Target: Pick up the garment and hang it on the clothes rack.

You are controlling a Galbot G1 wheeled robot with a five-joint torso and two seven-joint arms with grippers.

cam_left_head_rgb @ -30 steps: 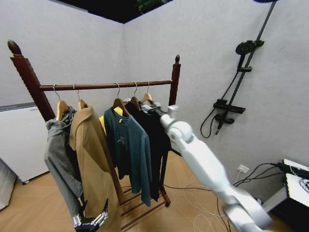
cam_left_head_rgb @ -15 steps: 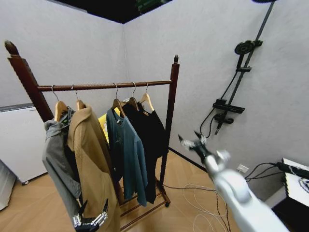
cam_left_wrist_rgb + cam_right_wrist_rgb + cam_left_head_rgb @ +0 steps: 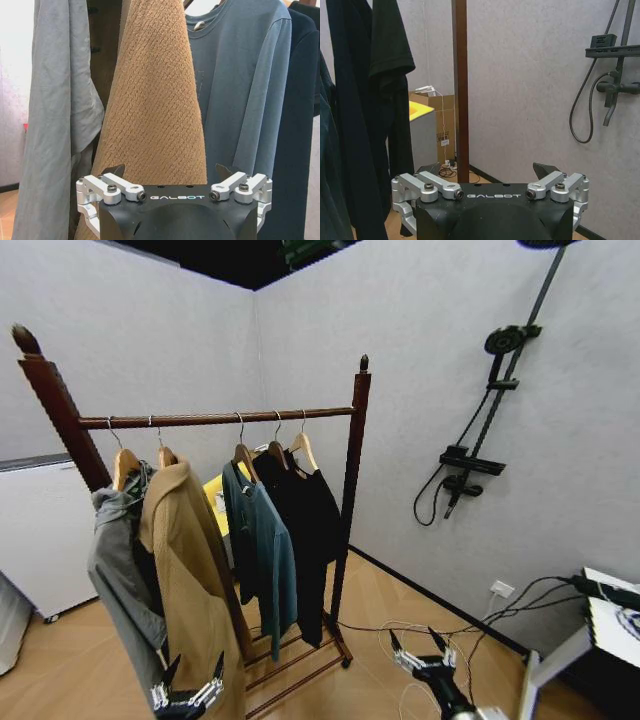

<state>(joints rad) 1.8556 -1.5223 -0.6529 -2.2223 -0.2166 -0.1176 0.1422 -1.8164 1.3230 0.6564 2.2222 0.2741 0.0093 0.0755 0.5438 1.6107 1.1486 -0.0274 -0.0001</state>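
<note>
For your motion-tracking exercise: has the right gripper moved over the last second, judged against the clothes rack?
Yes. The right gripper, open, has dropped and pulled back from the clothes rack, from beside the garment near the right post to lower down in front of the rack.

We observe the right claw (image 3: 421, 654) low on the right, pointing up, fingers spread with nothing between them. The left claw (image 3: 186, 697) sits low on the left, near the frame's bottom edge, fingers likewise apart and empty, pointing up.
</note>
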